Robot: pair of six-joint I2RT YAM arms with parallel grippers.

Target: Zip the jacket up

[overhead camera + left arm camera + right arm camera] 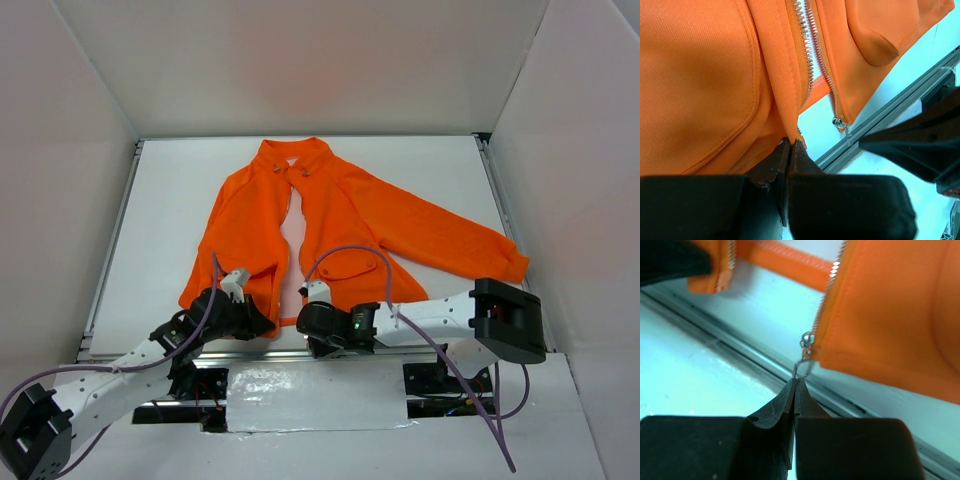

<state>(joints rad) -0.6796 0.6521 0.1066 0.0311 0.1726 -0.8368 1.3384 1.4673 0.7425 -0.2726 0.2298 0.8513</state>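
Orange jacket [340, 215] lies flat on the white table [170, 200], collar at the far side, hem toward the arms. Front unzipped, pale lining [293, 225] showing in the gap. One sleeve [450, 235] spread out to the right; flapped pocket [355, 268] near the hem. Silver zipper teeth [805, 40] run along both front edges. Left gripper [790, 146] clamped on the hem corner of one front panel. Right gripper [796, 382] pinched together on the zipper pull [805, 362] at the other panel's bottom corner.

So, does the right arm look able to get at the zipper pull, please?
Likely yes: the right gripper, shut, seems to pinch the zipper pull at the jacket hem corner; nothing blocks it.
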